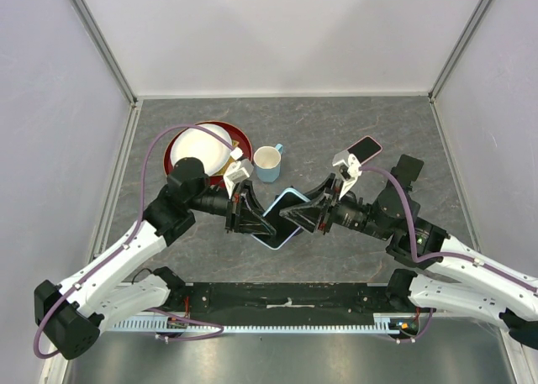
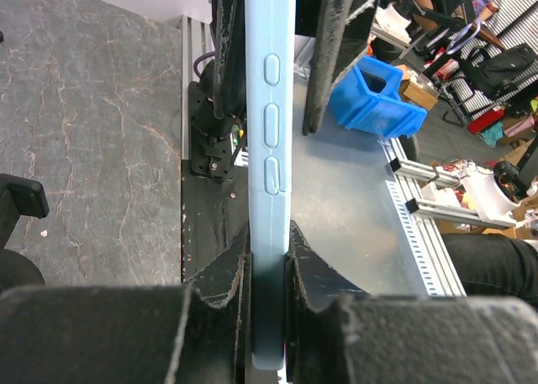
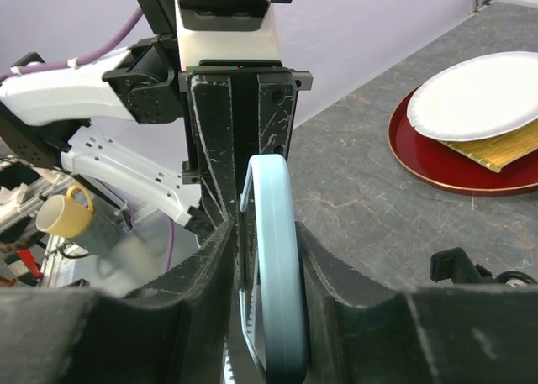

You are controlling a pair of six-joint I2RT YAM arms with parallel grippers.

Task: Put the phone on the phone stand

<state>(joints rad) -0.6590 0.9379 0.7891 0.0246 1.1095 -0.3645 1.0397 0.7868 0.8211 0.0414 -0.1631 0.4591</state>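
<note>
Evidently a handover is in hand: the phone (image 1: 284, 209) is held tilted in the air above the middle of the table (image 1: 353, 119), between the two arms. Its 9 o'clock end is clamped by the left gripper (image 1: 255, 220), whose fingers are seen pressed on both faces in the left wrist view. At its 3 o'clock end the right gripper (image 1: 307, 214) is around it. In the right wrist view those fingers are seen on either side of the case, though how firmly they bear on it, if at all, cannot be told.

A dark, pink-edged slab (image 1: 363, 149) is seen at 2 o'clock from the phone; it appears to be a second phone, not the stand. A cup (image 1: 267, 162) stands at 12 o'clock and stacked plates (image 1: 202, 147) at 10 o'clock, both apart from the phone.

Next, one grip is judged to need release only once the other is sure, so that the phone is not dropped. The phone is then to be carried to the stand and set leaning on it.
</note>
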